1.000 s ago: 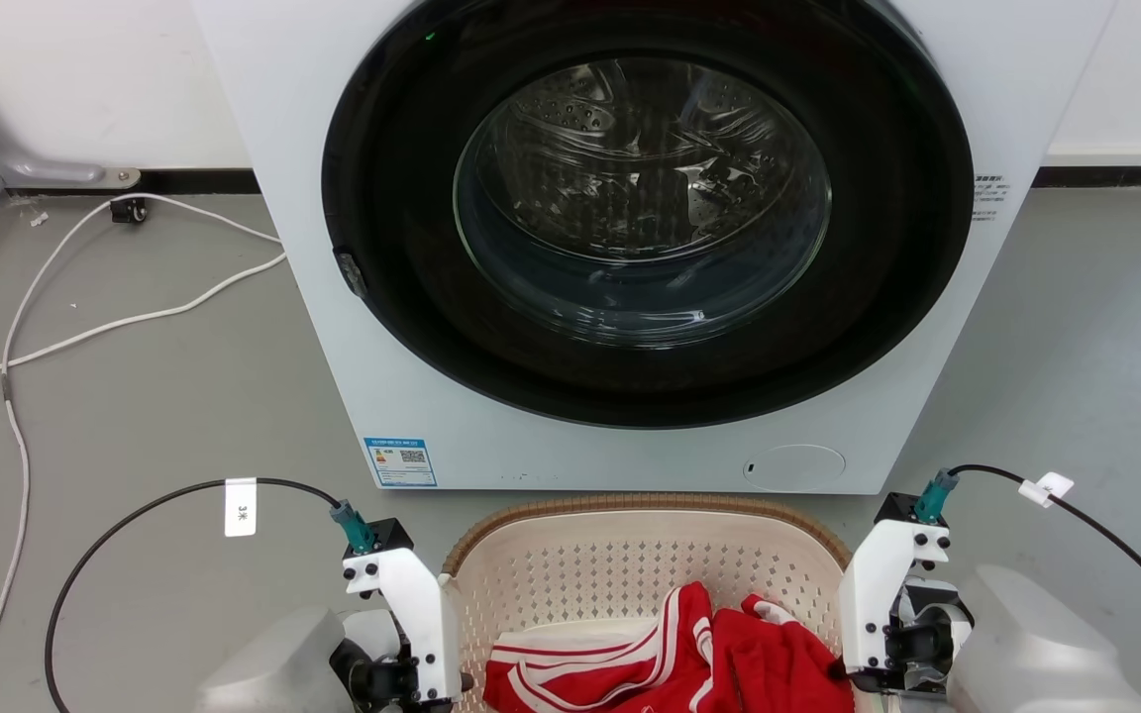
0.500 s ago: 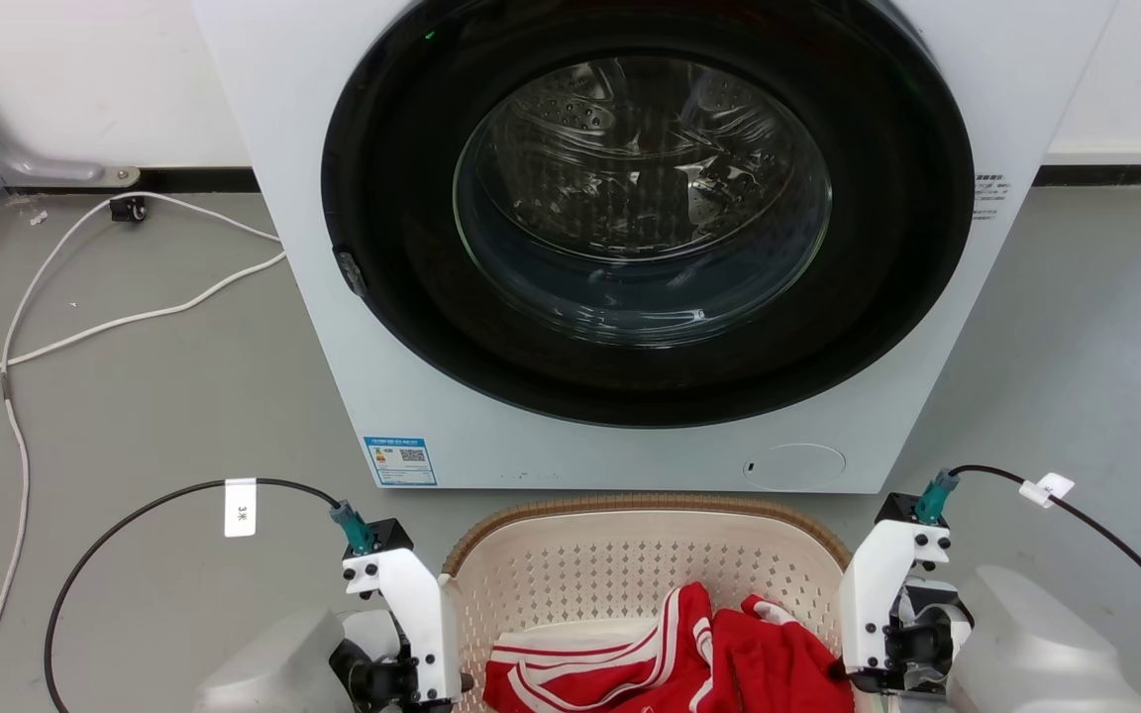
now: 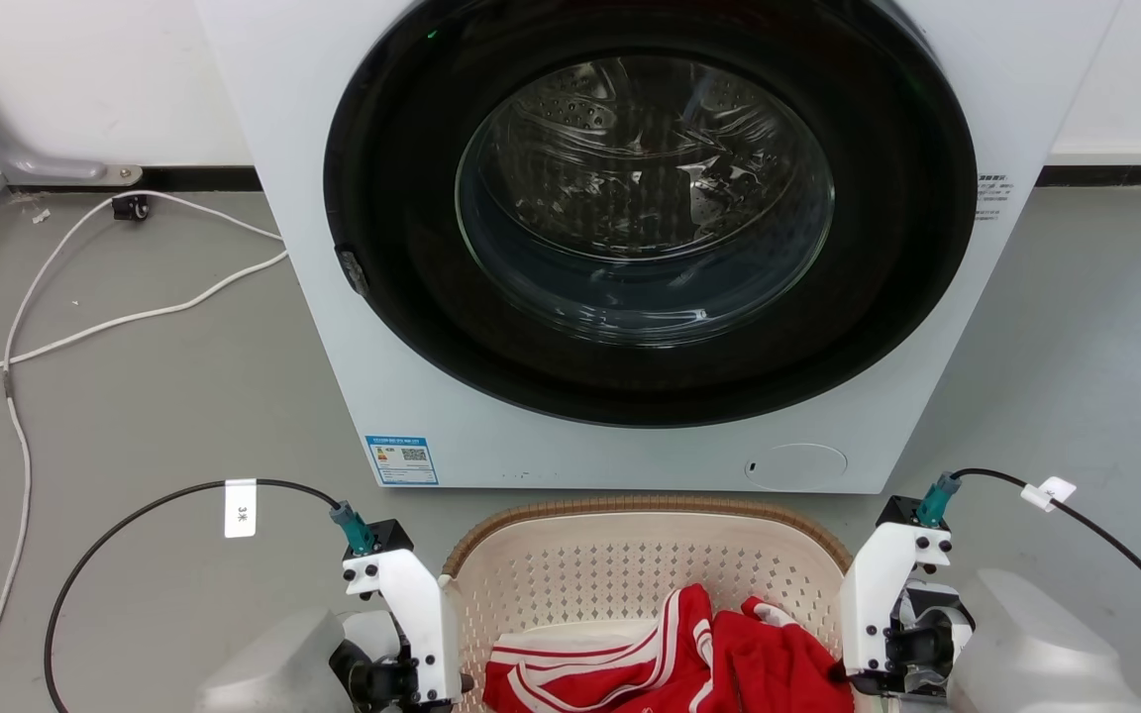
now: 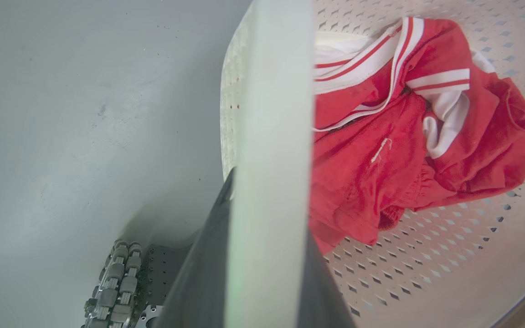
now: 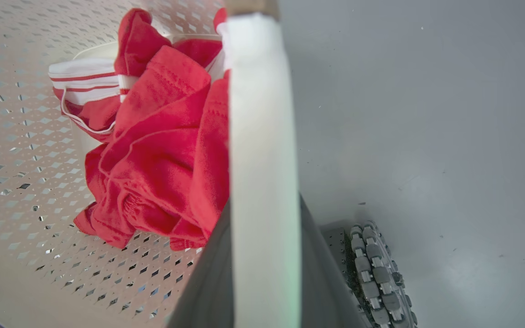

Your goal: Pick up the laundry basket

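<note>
The laundry basket (image 3: 570,579), cream with perforated walls and a brown woven-look rim, sits at the bottom of the head view, right in front of the washer. Red and white clothes (image 3: 729,659) lie inside it. My left gripper (image 4: 265,228) is shut on the basket's white left handle (image 4: 276,91), with a dark finger on each side of it. The white right handle (image 5: 258,114) is pinched the same way by my right gripper (image 5: 265,237). In the head view both wrists (image 3: 402,614) (image 3: 892,604) flank the basket's sides. I cannot tell whether the basket rests on the floor.
The white washing machine (image 3: 333,297) with its round black door (image 3: 650,208) shut stands just beyond the basket. White cables (image 3: 85,327) run over the grey floor at the left. Black cables (image 3: 135,515) loop from each wrist. Roller wheels (image 4: 116,278) (image 5: 376,273) sit below each handle.
The whole head view has shifted by a hair. The basket and both grippers hold the same places.
</note>
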